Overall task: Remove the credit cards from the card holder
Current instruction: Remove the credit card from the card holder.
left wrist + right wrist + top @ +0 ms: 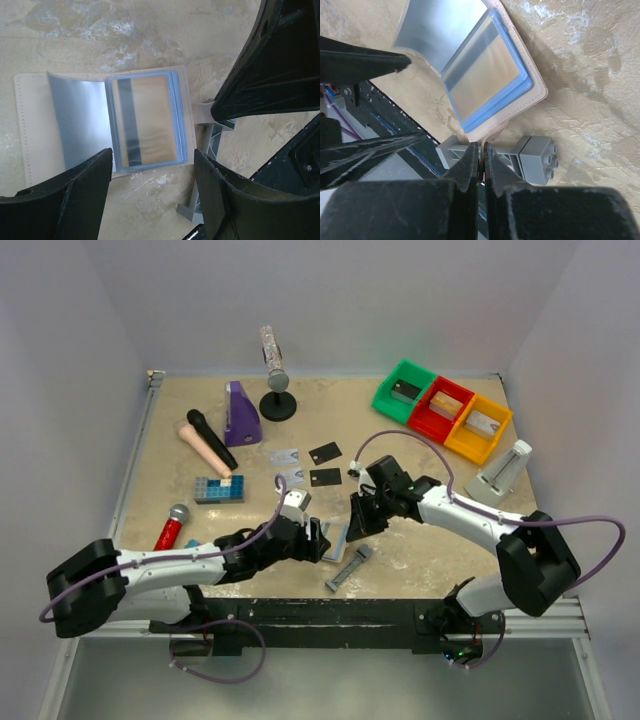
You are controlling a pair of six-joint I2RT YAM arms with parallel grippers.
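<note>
Lying open, card holder (30, 130) runs crosswise beneath spread left gripper (152, 157); right gripper (481, 148) pinches its tab.

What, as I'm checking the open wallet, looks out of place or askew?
One clear plastic sleeve of the open tan-edged bifold card holder curls up instead of lying flat; a shiny card with a dark stripe sits in the flat sleeves.

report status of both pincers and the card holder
Left pincer open above card holder. Right pincer shut on its edge tab. One striped card inside sleeve. Grey bar tool beside holder.
</note>
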